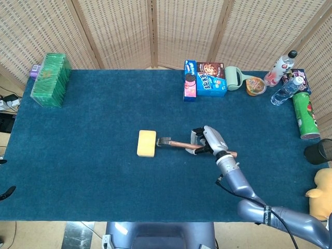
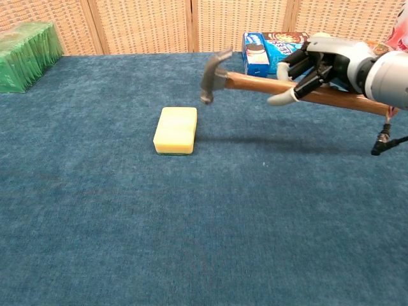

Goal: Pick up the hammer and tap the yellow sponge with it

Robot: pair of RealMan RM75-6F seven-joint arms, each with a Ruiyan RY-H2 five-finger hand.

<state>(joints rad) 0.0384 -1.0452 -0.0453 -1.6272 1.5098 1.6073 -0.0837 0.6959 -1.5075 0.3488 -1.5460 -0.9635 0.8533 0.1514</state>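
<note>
The yellow sponge (image 1: pixel 147 143) (image 2: pixel 176 130) lies flat on the blue table near its middle. My right hand (image 1: pixel 208 141) (image 2: pixel 317 67) grips the wooden handle of the hammer (image 1: pixel 179 144) (image 2: pixel 268 85). The hammer is in the air, its handle nearly level. Its metal head (image 2: pixel 214 75) hangs above the table just right of the sponge, not touching it. My left hand's fingertips are at the left edge of the head view.
Cookie boxes (image 1: pixel 204 79) (image 2: pixel 274 52), a green cup (image 1: pixel 234 78), a jelly cup (image 1: pixel 255 86), bottles (image 1: pixel 285 78) and a green can (image 1: pixel 303 115) stand along the back right. A green stack (image 1: pixel 51 79) (image 2: pixel 27 46) sits at the back left.
</note>
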